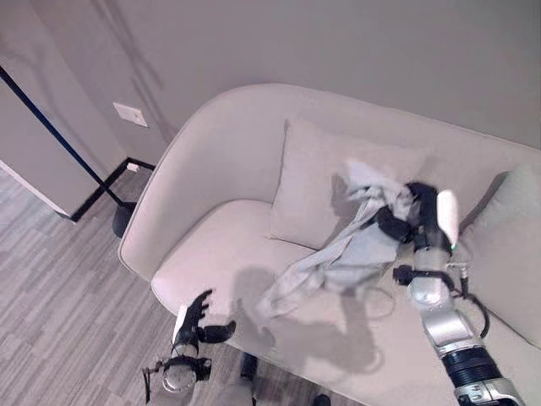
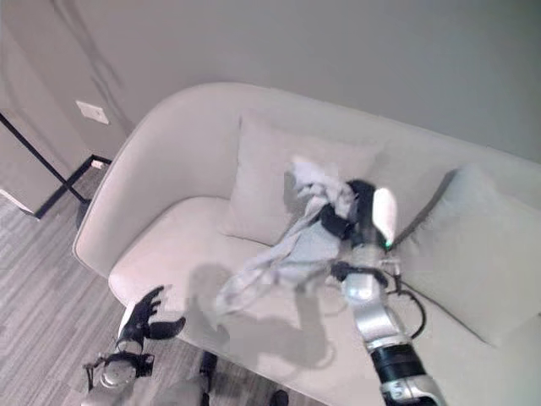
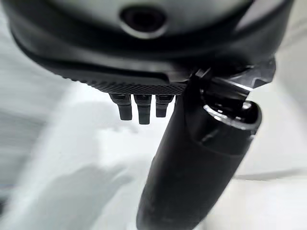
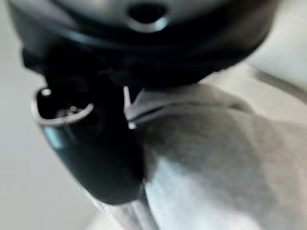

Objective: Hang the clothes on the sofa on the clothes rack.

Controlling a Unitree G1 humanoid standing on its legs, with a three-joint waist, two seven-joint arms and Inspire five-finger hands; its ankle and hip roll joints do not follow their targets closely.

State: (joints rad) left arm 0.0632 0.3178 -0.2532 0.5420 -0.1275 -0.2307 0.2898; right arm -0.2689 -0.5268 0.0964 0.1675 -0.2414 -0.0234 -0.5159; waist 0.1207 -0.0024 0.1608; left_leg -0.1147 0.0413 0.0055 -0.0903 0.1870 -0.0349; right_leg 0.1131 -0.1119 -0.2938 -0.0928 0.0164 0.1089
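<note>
Clothes (image 1: 338,258) — limp grey cloth, bunched in right hand (image 1: 414,216) over sofa (image 1: 211,161).

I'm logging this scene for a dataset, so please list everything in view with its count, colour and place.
Sofa: one, cream, curved back, against the wall.
Cushions: two, cream; one against the sofa's back behind the garment, one at the sofa's right end.
Garment: one, light grey, lifted at one end by the right hand, its other end trailing onto the seat.
Clothes rack: one, black, standing on the floor left of the sofa.
Wall socket: one, white, on the grey wall.
Floor: grey planks.
Right hand: dark, curled round the garment.
Left hand: dark, open, at the seat's front edge.
</note>
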